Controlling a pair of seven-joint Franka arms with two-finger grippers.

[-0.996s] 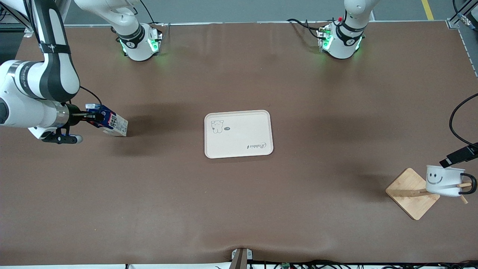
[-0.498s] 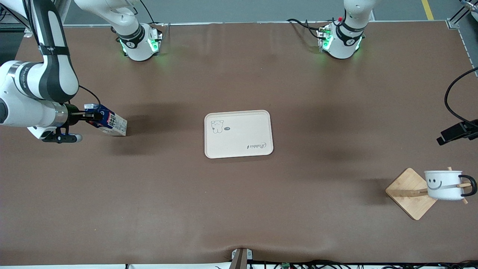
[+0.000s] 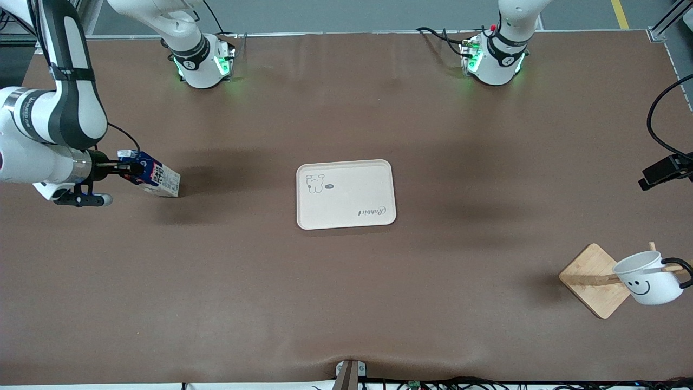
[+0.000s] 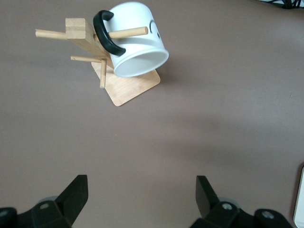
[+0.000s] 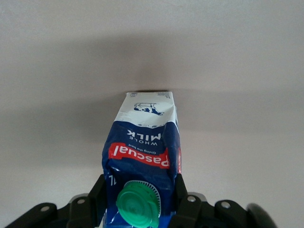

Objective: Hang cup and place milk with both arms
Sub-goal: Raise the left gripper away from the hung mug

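Observation:
The white smiley cup [image 3: 647, 283] hangs tilted by its black handle [image 3: 685, 268] on a peg of the wooden rack [image 3: 590, 279] at the left arm's end of the table. In the left wrist view the cup [image 4: 137, 40] hangs on the rack [image 4: 83, 35], and my left gripper [image 4: 141, 202] is open, empty and well apart from it. It shows at the front view's edge [image 3: 652, 177]. My right gripper [image 3: 125, 168] is shut on the milk [image 3: 154, 180] near its green cap [image 5: 138, 204]. The carton [image 5: 145, 152] is tilted, its lower end low by the table.
A cream tray [image 3: 346, 194] with a bear print lies at the table's middle; its corner shows in the left wrist view [image 4: 300, 199]. A black cable [image 3: 658, 116] loops at the left arm's end.
My left gripper has let go of the cup and drawn back from the rack. The cup has tipped over and now hangs from the peg. My right gripper has shifted slightly with the milk.

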